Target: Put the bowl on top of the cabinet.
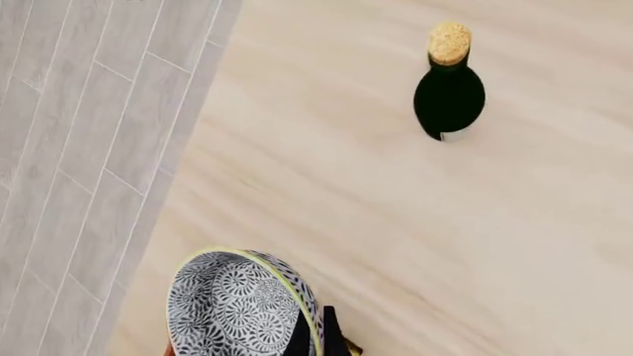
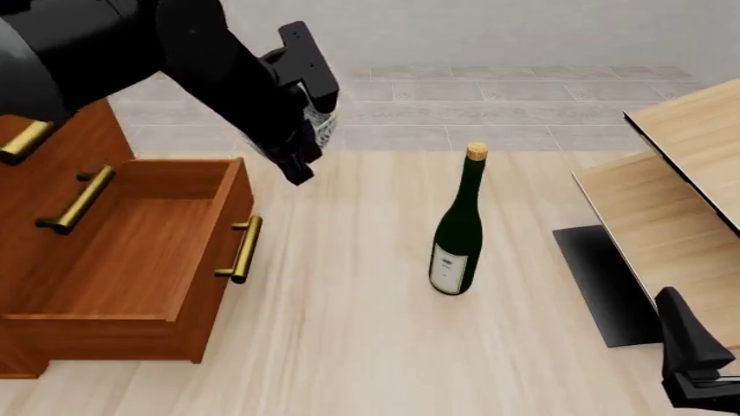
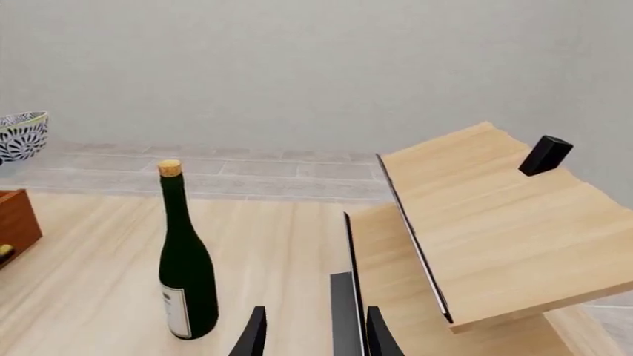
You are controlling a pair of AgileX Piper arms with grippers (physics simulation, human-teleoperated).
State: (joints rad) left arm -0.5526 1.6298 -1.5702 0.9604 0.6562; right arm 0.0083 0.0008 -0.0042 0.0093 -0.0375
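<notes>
Bowl [image 1: 242,305] aloft: the left gripper [image 1: 314,337] holds the small, deep vessel by its rim, its dark fingers narrowed on either side of the wall, high above the pale wood table [image 1: 416,222] and beside the reddish-brown cabinet [image 2: 69,147]. In the front view the black left arm covers most of the bowl, leaving only a speckled sliver showing just beyond the cabinet's far corner, so how its height compares with the cabinet's top cannot be told for certain.

Judged from this, the carry is well advanced and the placing remains. Done well, it means keeping the bowl level, bringing it sideways over the top rather than over the open drawer [image 2: 127,251] below, lowering until the base rests flat, and only then spreading the fingers.

Patterning on the bowl is a dense grey-and-white lace of rosettes, inside and out, edged with a thin yellow-green lip. The cabinet is warm, smooth-grained timber with long brass bar handles [image 2: 243,250]. A green wine bottle [image 2: 458,227], glossy, slim-necked and stopped with a cork, stands upright mid-table, well apart from the bowl. Pale light-wood furniture [image 3: 494,215] sits to the right, where the right gripper [image 3: 314,334] hangs low with nothing between its parted fingers.
</notes>
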